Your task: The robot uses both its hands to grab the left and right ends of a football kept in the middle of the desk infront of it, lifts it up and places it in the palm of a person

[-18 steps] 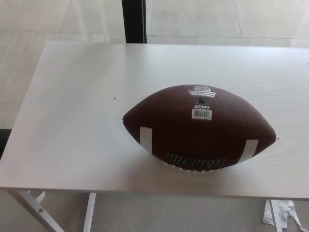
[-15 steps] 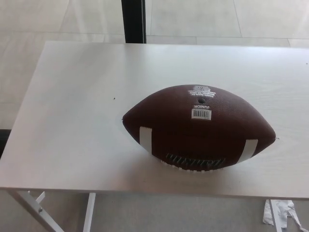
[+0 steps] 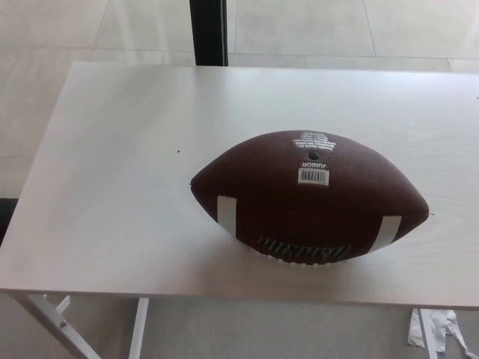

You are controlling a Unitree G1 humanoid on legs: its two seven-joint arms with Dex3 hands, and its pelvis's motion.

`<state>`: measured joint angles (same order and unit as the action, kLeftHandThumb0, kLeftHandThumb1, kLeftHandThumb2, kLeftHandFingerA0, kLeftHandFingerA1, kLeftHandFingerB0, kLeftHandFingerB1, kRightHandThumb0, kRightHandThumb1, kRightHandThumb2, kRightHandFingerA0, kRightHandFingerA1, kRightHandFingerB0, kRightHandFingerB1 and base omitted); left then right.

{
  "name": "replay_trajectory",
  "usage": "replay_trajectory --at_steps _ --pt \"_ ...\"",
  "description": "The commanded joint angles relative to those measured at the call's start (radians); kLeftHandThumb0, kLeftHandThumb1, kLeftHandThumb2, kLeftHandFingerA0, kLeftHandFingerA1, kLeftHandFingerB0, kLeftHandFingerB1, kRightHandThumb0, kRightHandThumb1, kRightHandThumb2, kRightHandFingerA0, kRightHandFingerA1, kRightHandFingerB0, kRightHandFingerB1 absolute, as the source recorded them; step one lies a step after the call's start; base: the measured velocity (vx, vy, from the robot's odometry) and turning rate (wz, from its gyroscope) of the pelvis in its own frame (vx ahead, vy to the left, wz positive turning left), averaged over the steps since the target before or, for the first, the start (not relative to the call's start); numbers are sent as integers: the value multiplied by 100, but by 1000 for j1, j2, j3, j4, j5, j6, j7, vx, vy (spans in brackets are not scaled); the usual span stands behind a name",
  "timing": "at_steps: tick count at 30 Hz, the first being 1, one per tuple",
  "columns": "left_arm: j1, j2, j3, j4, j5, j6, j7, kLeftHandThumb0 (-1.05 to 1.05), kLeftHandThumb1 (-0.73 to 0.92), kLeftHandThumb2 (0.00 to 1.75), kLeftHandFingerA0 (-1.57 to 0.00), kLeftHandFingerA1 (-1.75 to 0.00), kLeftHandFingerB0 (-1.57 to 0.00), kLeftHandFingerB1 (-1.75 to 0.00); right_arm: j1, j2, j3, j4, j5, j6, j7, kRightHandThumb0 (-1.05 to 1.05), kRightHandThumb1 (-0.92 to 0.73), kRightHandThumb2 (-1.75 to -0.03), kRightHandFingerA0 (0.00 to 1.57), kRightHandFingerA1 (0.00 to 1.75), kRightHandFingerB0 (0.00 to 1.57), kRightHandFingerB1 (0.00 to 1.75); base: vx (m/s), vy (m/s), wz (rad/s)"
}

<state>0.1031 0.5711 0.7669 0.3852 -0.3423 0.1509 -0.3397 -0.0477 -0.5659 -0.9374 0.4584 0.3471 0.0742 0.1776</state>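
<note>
the desk [image 3: 105, 187] was the biggest thing there, a pale wood-grain top that filled most of the view, with white metal legs [image 3: 52, 318] showing under its near edge at about 7 o'clock. beyond it, at 12 o'clock, a dark upright post [image 3: 208, 31] stood against the light tiled floor [image 3: 337, 26]. the football [image 3: 309, 197] lay on its side on the desk, a little toward 4 o'clock from the middle, its long axis running from 9 to 3 o'clock. it was brown, with a white stripe [image 3: 227, 215] near each end, a barcode sticker [image 3: 313, 176] on top and the laces along its near underside. a crumpled white scrap [image 3: 436, 329] lay on the floor at 5 o'clock. neither of the robot's hands showed, so i couldn't tell how their fingers stood.
</note>
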Motion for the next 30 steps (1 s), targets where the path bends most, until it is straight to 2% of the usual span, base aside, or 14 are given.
replay_trajectory --at_steps 1,2,3,8,10,11,12,13,16,17,19,21,22,30 --pt "-287 37 -114 -310 -123 259 96 -89 76 61 -32 -44 -23 -33 -146 20 99 -332 95 170 -108 -96 -92 -72 58 71 18 42 0 0 0" --pt "-308 3 -141 -368 -144 275 100 -40 42 105 -3 -50 0 -49 -146 45 136 -370 94 161 -88 -93 -76 -111 61 77 18 56 0 0 0" --pt "-315 -15 -158 -395 -147 284 104 -84 66 100 -12 -50 -5 -38 -145 57 155 -379 85 151 -80 -96 -92 -70 67 75 25 57 0 0 0" --pt "-331 -187 -348 -564 -144 312 111 -90 76 117 -15 -58 0 -34 -109 211 368 -537 31 186 -82 -100 -70 -113 29 55 14 49 0 0 0" --pt "-313 -237 -422 -587 -117 302 98 -90 76 116 -17 -59 0 -35 -105 247 432 -554 19 216 -83 -100 -92 -73 26 39 7 23 0 0 0" --pt "-303 -260 -451 -591 -102 300 100 -79 69 110 -13 -57 -1 -39 -101 271 455 -565 16 234 -99 -93 -73 -114 17 48 7 27 0 0 0" --pt "-298 -276 -474 -589 -88 300 105 -90 76 117 -16 -59 0 -35 -102 291 473 -580 21 262 -116 -94 -92 -73 26 38 11 24 0 0 0" --pt "-287 -293 -498 -591 -74 300 108 -79 70 110 -12 -56 0 -39 -97 308 498 -581 7 262 -122 -90 -75 -114 18 50 5 28 0 0 0" --pt "-278 -334 -539 -566 -54 286 113 -81 73 114 -13 -58 0 -35 -97 355 528 -571 2 289 -155 -89 -75 -112 16 48 5 31 0 0 0" --pt "-271 -357 -556 -550 -46 286 124 -83 92 73 -14 -56 -4 -30 -94 373 542 -552 -6 270 -153 -88 -77 -112 14 48 6 31 0 0 0" --pt "-259 -373 -574 -539 -37 284 129 -87 78 110 -14 -59 -5 -35 -92 385 554 -541 -17 265 -163 -91 -92 -76 22 40 8 23 0 0 0" --pt "-235 -390 -589 -537 -42 287 126 -84 92 73 -13 -55 -3 -27 -88 403 559 -529 -20 262 -178 -89 -75 -112 16 49 8 33 0 0 0" --pt "-219 -397 -600 -537 -41 293 125 -80 74 114 -10 -57 0 -35 -85 417 560 -527 -19 265 -190 -87 -74 -112 17 49 8 33 0 0 0" --pt "-147 -428 -645 -529 -30 267 122 -86 92 80 -17 -58 -5 -29 -58 476 542 -536 -7 302 -246 -92 -76 -112 27 50 12 38 0 0 0"
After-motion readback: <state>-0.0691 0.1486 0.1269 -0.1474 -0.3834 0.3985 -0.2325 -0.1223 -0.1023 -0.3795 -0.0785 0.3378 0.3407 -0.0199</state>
